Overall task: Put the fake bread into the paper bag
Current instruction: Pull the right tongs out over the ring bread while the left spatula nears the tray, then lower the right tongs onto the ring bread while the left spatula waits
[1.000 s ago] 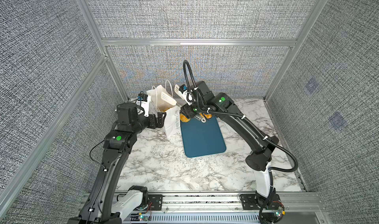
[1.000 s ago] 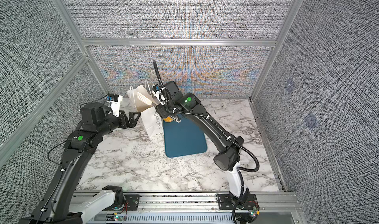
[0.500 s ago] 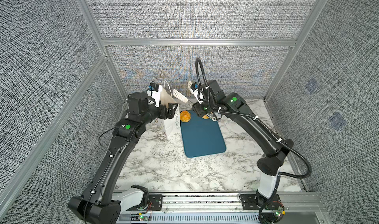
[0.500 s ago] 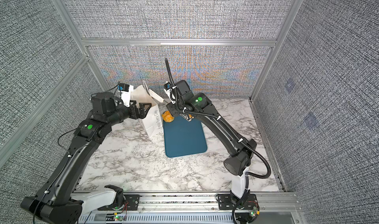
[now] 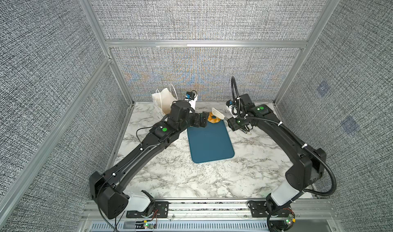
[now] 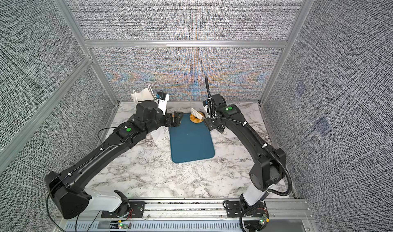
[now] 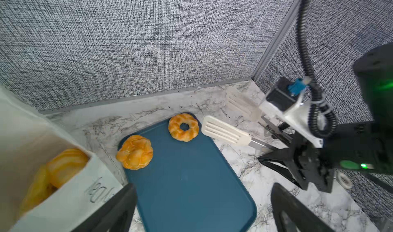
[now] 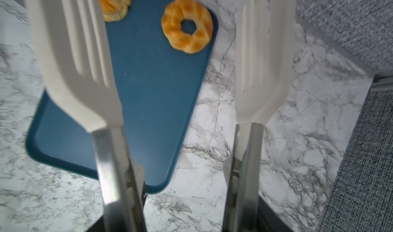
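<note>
"On the far end of the teal tray [image 7: 191, 188], what is left to be bagged?"

"Two pieces of fake bread [image 8: 187, 24] are seen there: a ring-shaped piece [image 7: 184, 127] near the far corner and a ridged roll [image 7: 135, 152] at the corner nearest the paper bag [image 7: 63, 199]. More orange pieces are seen inside the bag (blurred, so no count can be given)."

"How are the jaws set?"

"The right jaws are open wide, holding the metal handles of the white tongs [image 8: 72, 60], whose slotted blades are spread wide with nothing between them. The left jaws are spread fully and nothing is held; they are poised at the tray's edge, just beside the bag."

"What could be spoiled from here?"

"The ring is glossy and rounded, so it could be squeezed out sideways if the blades are closed off-centre, and, being near the rim, pushed onto the tabletop [image 8: 276, 156]. The tongs are gripped partway along the arms, so they could be twisted in the jaws by any snag on the rim. The bag is light paper and is not held: it could be tipped, or its mouth folded shut, if brushed by a blade or the left arm [image 5: 148, 139]."
</note>
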Motion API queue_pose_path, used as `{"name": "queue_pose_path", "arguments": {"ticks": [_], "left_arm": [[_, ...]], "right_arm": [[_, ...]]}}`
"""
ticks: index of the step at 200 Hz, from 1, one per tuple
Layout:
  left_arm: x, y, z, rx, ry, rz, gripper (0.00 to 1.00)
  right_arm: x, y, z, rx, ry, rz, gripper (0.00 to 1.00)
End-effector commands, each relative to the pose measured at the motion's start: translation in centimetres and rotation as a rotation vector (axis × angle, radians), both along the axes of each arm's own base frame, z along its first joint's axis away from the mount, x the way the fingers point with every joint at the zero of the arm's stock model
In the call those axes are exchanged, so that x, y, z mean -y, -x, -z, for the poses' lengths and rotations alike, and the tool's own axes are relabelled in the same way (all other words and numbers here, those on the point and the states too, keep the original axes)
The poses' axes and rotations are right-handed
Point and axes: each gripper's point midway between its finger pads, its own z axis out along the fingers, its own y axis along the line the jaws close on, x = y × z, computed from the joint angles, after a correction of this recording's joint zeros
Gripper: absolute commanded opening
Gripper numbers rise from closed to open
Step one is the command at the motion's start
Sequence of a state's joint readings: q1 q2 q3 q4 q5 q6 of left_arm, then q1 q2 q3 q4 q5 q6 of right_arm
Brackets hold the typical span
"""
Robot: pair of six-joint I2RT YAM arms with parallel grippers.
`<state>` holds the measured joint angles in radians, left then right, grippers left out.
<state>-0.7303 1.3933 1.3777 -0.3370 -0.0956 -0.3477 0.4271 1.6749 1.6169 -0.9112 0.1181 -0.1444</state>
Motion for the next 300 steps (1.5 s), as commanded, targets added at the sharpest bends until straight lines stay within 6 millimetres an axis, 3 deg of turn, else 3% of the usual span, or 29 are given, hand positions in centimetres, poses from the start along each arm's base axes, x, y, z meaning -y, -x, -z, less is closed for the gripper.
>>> {"name": "queue_pose_path", "arguments": {"ticks": [1,46,91,138,176,228,251,300], "left_arm": [[0.5,-0.8,0.8,-0.009,0.021,-0.104,0.99],[1.3,-1.7,3.1,-0.057,0.017,-0.151,0.99],[3.5,-4.5,5.2,-0.171,-0.124,-0.081,0.99],[4.7,-5.7,4.7,-0.163,-0.139,-0.053,0.99],[4.9,-5.5,5.9,-0.199,-0.164,-0.028,0.99],[3.2,-4.9,5.7,-0.177,-0.187,-0.052,0.99],[3.0,-4.8,6.1,-0.185,-0.186,-0.053,0.99],[2.6,-4.5,7.3,-0.223,-0.181,-0.069,0.99]], "right_arm": [[0.4,-0.7,1.8,-0.029,0.008,-0.021,0.66],[0.5,-3.6,5.2,-0.09,0.041,0.003,0.65],[-2.1,-5.2,7.4,-0.105,0.106,-0.076,0.65],[-2.5,-6.7,9.5,-0.136,0.171,-0.07,0.64],[-2.7,-7.8,10.7,-0.151,0.215,-0.079,0.64],[-2.7,-8.6,12.5,-0.183,0.272,-0.087,0.64],[-2.8,-8.7,13.1,-0.204,0.285,-0.096,0.6],[-2.7,-6.3,13.9,-0.261,0.307,-0.127,0.49]]}}
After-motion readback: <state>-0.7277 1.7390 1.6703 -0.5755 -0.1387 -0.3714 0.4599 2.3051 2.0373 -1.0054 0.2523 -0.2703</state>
